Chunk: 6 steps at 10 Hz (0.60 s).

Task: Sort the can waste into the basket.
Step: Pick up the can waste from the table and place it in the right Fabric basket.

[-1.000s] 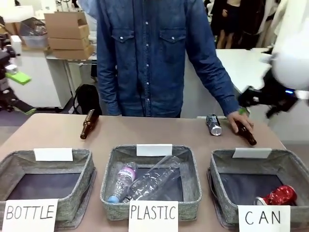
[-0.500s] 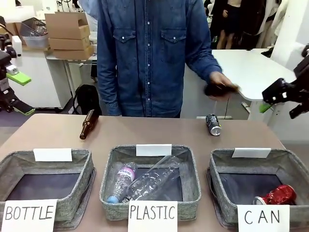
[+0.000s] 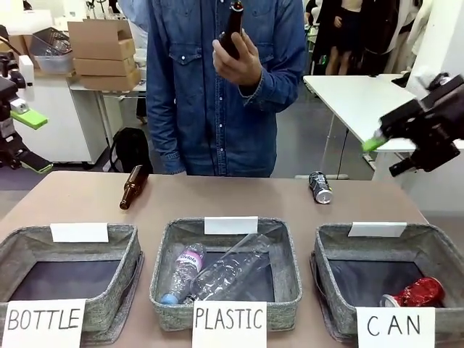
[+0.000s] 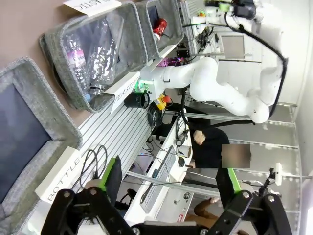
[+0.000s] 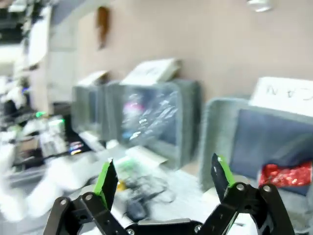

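Red can point(image 5: 286, 175) in basket point(image 3: 326, 261), black can point(image 3: 320, 187) outside

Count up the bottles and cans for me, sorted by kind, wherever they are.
Brown glass bottles: 2
Clear plastic bottles: 2
Metal drink cans, crushed red and dark-printed: 2
Total: 6

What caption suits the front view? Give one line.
Crushed red can in the CAN basket, dark can on the table, robot's open right hand aloft, person holding up a brown bottle.
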Tool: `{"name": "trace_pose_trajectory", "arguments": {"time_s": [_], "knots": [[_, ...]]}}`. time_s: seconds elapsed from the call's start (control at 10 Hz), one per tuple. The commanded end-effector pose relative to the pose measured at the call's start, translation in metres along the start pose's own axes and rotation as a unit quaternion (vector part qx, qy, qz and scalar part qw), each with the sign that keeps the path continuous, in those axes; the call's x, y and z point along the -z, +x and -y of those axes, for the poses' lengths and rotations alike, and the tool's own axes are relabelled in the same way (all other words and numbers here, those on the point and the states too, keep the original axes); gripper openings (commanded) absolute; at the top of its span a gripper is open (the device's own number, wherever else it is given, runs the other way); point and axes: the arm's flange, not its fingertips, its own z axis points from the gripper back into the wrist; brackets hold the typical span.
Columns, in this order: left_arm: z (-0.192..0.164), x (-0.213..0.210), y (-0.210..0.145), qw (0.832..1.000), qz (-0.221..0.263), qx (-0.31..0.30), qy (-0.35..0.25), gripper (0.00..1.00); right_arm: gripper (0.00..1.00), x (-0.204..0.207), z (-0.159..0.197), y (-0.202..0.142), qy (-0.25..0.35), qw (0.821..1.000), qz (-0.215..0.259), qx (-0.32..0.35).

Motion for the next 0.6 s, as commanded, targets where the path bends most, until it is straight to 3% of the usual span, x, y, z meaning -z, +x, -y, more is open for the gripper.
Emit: {"name": "trace_pose_trajectory", "arguments": {"time_s": [0.0, 0.2, 0.5], "knots": [[0.000, -0.002, -0.003, 1.000, -0.008, 0.011, 0.004, 1.00, 1.00, -0.033, 0.024, 0.004, 0.190, 0.974, -0.030, 0.117], [0.000, -0.002, -0.003, 1.000, -0.008, 0.011, 0.004, 1.00, 1.00, -0.043, 0.041, -0.003, 0.210, 0.968, -0.003, 0.135], [0.000, -0.002, -0.003, 1.000, -0.008, 0.011, 0.004, 1.00, 1.00, -0.046, 0.051, -0.006, 0.186, 0.967, 0.050, 0.166]]}}
